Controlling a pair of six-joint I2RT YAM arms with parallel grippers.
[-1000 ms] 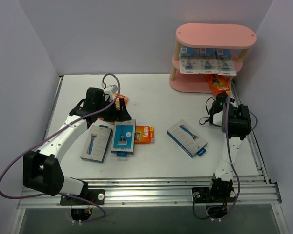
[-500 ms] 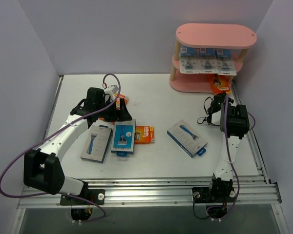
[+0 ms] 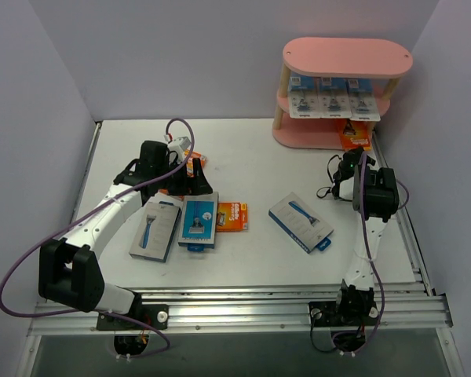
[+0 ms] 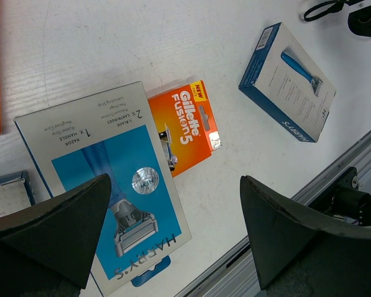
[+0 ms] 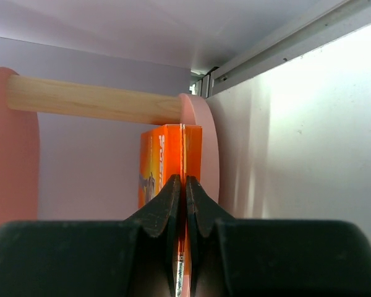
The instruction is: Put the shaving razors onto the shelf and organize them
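The pink shelf (image 3: 347,56) stands at the back right, with white-blue blister cards (image 3: 334,100) on its middle tier. An orange pack (image 3: 353,136) lies on its bottom board. My right gripper (image 3: 347,162) is at that pack's near edge. In the right wrist view the gripper (image 5: 184,185) is shut on the thin orange pack (image 5: 168,151), with the shelf board (image 5: 205,148) behind. My left gripper (image 3: 190,182) is open and empty; in its wrist view (image 4: 173,247) it hovers over a blue-grey Harry's box (image 4: 105,179), beside an orange Fusion5 box (image 4: 188,124).
On the table lie two blue-grey boxes (image 3: 156,228) (image 3: 198,221), an orange box (image 3: 232,217), another blue-grey box (image 3: 300,222) (image 4: 290,80), and an orange pack (image 3: 197,162) behind the left gripper. A metal rail (image 3: 259,302) runs along the near edge. Walls enclose the table.
The right arm has edged slightly toward the shelf with the orange pack at the bottom board. The left arm has hardly moved.
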